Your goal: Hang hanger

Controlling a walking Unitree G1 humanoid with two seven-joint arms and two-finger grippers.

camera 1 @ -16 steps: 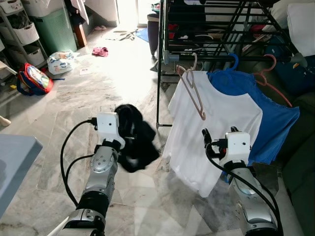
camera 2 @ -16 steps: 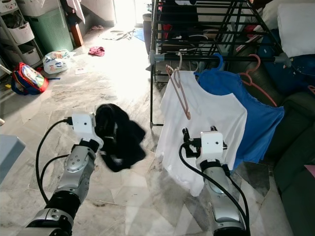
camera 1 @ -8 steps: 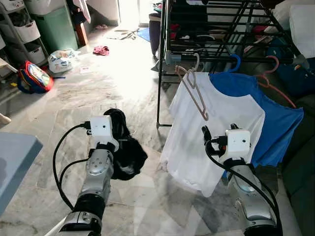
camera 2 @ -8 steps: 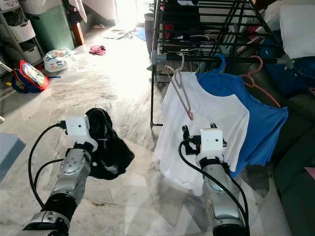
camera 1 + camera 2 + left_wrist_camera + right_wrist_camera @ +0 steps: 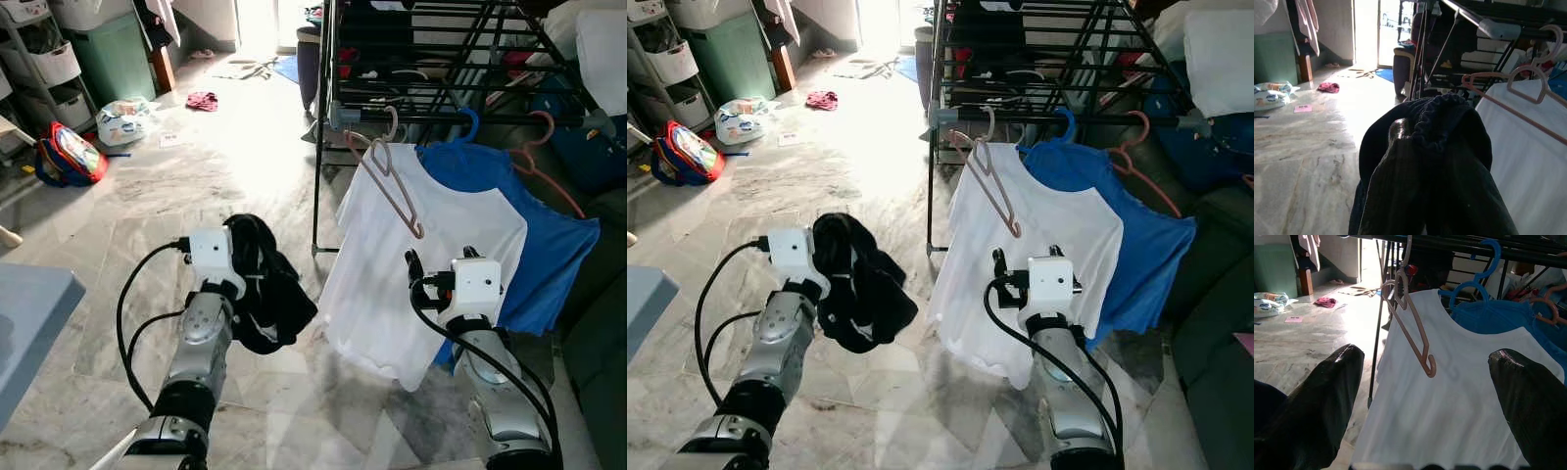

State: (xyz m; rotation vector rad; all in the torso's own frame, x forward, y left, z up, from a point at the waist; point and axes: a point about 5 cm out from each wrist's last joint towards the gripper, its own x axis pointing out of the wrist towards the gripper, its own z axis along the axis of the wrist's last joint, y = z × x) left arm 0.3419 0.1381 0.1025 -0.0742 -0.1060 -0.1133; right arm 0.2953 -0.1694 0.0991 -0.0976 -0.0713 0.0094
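My left gripper [image 5: 243, 279] is shut on a black garment [image 5: 266, 292] that hangs bunched over its fingers [image 5: 1399, 134], held above the marble floor to the left of the drying rack [image 5: 411, 69]. An empty pink hanger [image 5: 387, 181] hangs by its hook from the rack's front rail, lying against a white shirt [image 5: 377, 284]. My right gripper [image 5: 1425, 352] is open, with nothing between its fingers, a little below and in front of that hanger and pointing at the white shirt. A blue shirt [image 5: 554, 250] hangs on a blue hanger [image 5: 468, 122] just to the right.
Another pink hanger [image 5: 541, 132] hangs further right on the rail. A dark sofa [image 5: 598, 333] stands behind the shirts. A grey table corner [image 5: 29, 313] is at near left. A red bag [image 5: 67, 162], a plastic bag [image 5: 122, 119] and a green bin [image 5: 108, 54] lie far left.
My left arm dipped with the black garment, then came back up; the garment now swings out to the right. The pink hanger has swayed slightly. My right gripper has hardly moved.
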